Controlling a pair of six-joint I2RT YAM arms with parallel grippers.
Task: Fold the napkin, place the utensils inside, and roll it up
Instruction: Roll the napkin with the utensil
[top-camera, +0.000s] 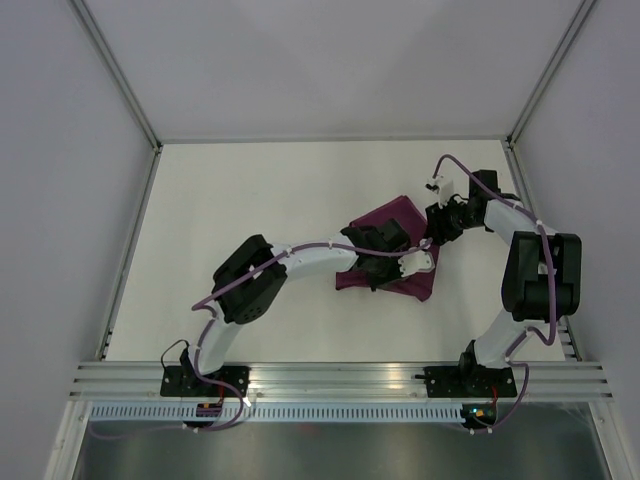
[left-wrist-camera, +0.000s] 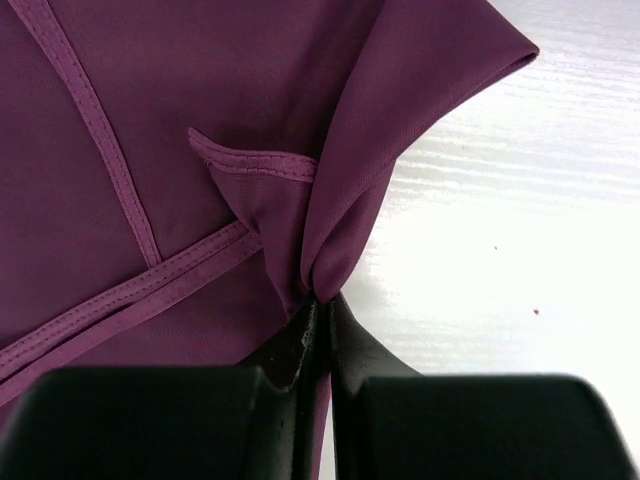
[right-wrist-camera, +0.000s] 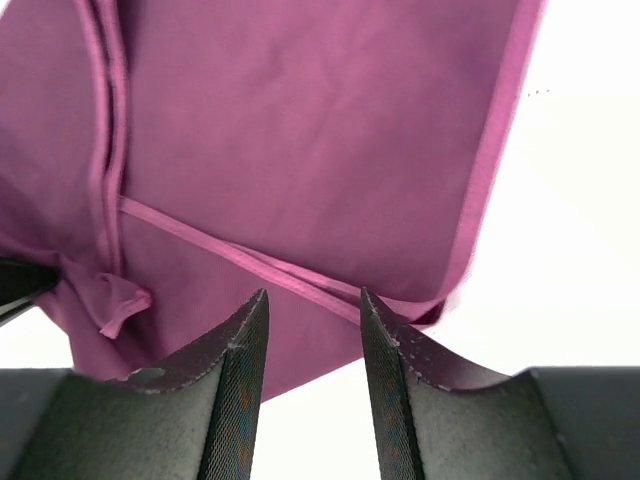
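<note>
The plum-purple napkin (top-camera: 392, 216) lies crumpled and partly folded on the white table, right of centre. My left gripper (top-camera: 428, 260) reaches across it and is shut on a bunched fold of the napkin (left-wrist-camera: 330, 200) at its near edge, lifting that fold a little. My right gripper (top-camera: 433, 238) is open and empty, its fingertips (right-wrist-camera: 250, 310) hovering just over a hemmed edge of the napkin (right-wrist-camera: 300, 130). The two grippers are close together at the cloth. No utensils are in view.
White walls with aluminium posts (top-camera: 120, 85) enclose the table on the left, back and right. An aluminium rail (top-camera: 340, 380) carrying the arm bases runs along the near edge. Bare white tabletop (top-camera: 250, 190) lies left of the napkin.
</note>
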